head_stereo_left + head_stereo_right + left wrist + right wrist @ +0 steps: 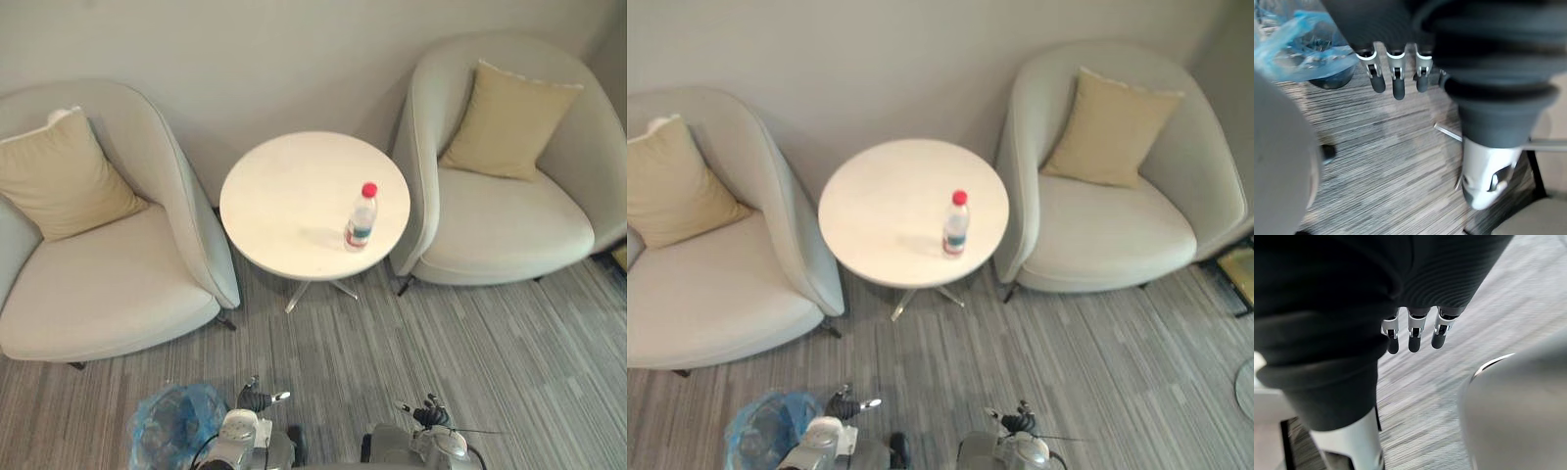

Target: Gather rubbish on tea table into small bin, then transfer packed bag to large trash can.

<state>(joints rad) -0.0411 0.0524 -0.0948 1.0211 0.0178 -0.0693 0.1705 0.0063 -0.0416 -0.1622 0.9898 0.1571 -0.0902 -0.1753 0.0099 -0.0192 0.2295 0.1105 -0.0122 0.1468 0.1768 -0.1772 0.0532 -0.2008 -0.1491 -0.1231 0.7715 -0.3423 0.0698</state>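
A clear plastic bottle with a red cap stands upright on the right part of the round white tea table. A small bin lined with a blue plastic bag sits on the carpet at the lower left, close to my left side. My left hand hangs over the carpet near that bin's blue bag, fingers straight, holding nothing. My right hand hangs over bare carpet on the other side, fingers straight and empty too. Both hands are far from the table.
Two pale armchairs flank the table, the left armchair and the right armchair, each with a tan cushion. A wall stands behind them. Striped grey carpet lies between me and the table. The table's metal foot shows under its front edge.
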